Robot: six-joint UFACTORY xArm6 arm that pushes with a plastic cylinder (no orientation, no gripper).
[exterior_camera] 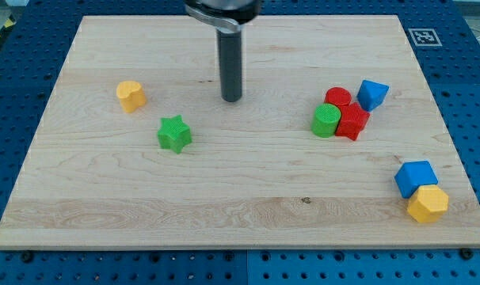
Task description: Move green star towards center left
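The green star point(174, 133) lies on the wooden board point(240, 198), left of the middle. My tip point(232, 99) rests on the board up and to the right of the star, about a block's width and more away, not touching it. A yellow block point(131, 95) sits up and to the left of the star.
At the view's right a cluster holds a green cylinder point(325, 120), a red cylinder point(338, 98), a red block point(353, 122) and a blue block point(372, 94). Near the bottom right corner a blue cube point(415, 177) touches a yellow hexagonal block point(428, 204).
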